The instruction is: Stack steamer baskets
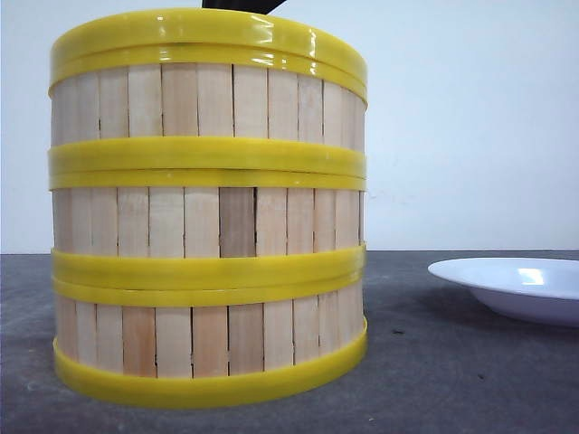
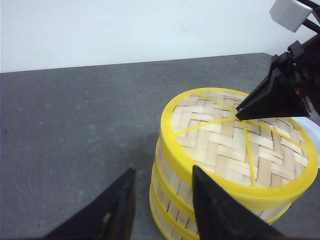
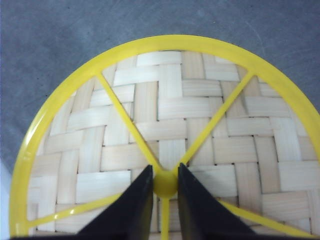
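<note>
Grey tabletop point(image 1: 452, 380) under a white wall carries the steamer baskets point(image 1: 208, 271), three stacked, with a woven lid point(image 2: 235, 135) on top. Directly above it, the right pincer point(image 3: 165, 186) is clamped on the lid's yellow knob point(image 3: 165, 184). The left pincer point(image 2: 161, 200) hangs parted beside the stack.

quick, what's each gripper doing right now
left gripper: open, holding nothing, beside the stacked baskets.
right gripper: closed on the yellow knob of the lid.

The steamer baskets point(image 1: 208, 208) show matt pale wood slats and glossy yellow plastic rims; table point(image 1: 452, 380) matt grey.
</note>
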